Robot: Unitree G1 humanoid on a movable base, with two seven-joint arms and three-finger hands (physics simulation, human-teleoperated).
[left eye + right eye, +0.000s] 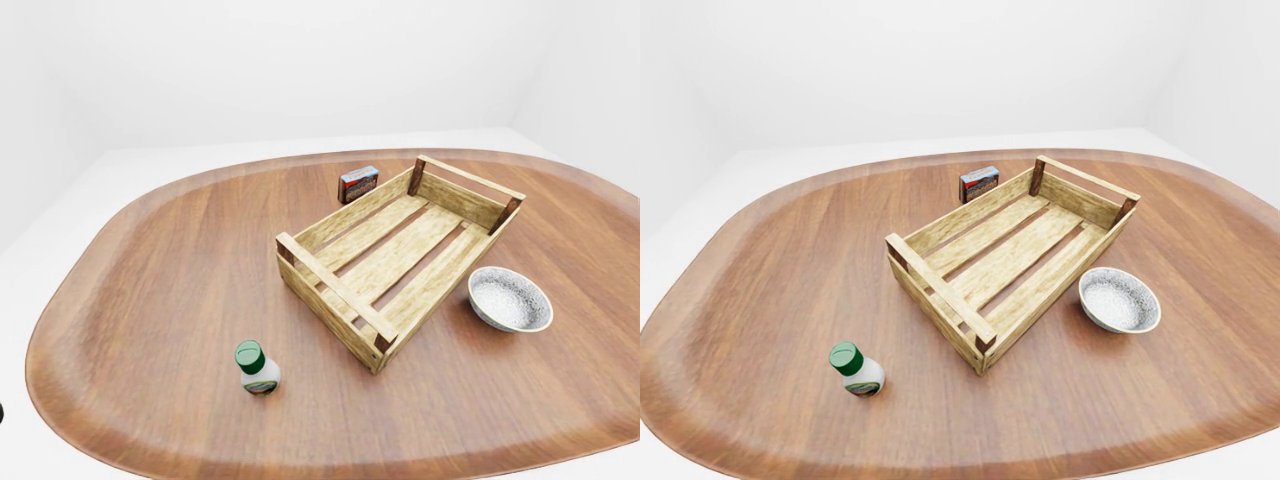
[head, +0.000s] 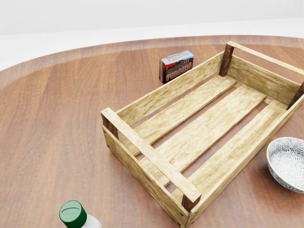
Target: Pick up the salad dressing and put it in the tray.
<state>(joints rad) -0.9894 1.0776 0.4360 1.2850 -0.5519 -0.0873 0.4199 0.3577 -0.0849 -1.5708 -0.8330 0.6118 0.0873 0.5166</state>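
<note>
The salad dressing (image 1: 257, 368) is a small white bottle with a green cap, standing upright on the wooden table (image 1: 150, 290), below and left of the tray. In the head view only the salad dressing's cap (image 2: 73, 214) and the top of its white body show at the bottom edge. The tray (image 1: 395, 252) is an empty slatted wooden crate lying diagonally near the table's middle. Neither hand shows in any view.
A patterned grey bowl (image 1: 510, 299) sits just right of the tray's lower end. A small pudding box (image 1: 358, 183) stands upright by the tray's upper left side. The table's rounded edge (image 1: 60, 300) curves round the left, with white floor beyond.
</note>
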